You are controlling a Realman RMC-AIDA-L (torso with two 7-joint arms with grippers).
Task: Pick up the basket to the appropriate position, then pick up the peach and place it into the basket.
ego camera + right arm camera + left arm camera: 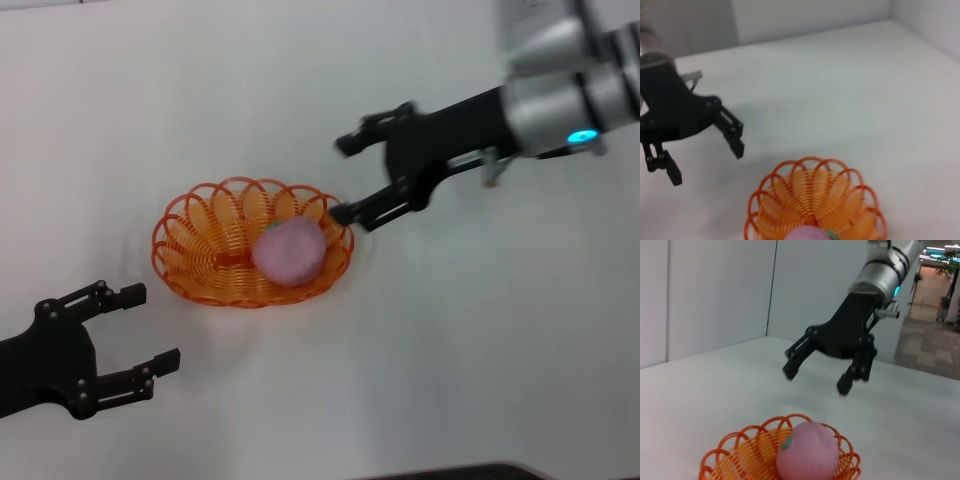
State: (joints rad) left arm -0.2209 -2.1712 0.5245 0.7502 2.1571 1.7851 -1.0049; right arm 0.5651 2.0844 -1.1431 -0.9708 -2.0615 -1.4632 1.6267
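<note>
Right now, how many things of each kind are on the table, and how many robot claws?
Orange wire basket: 1
Pink peach, lying in the basket: 1
Black grippers: 2, left gripper and right gripper, both open
Total: 4

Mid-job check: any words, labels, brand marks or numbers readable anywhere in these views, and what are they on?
None: no text can be read in any view.
The basket and the peach lying in it bear no label.
The right gripper, jaws open beside the basket's rim, and the left gripper, jaws open nearer the robot, show no markings.
The right arm shows only a cyan light, not a sign.
</note>
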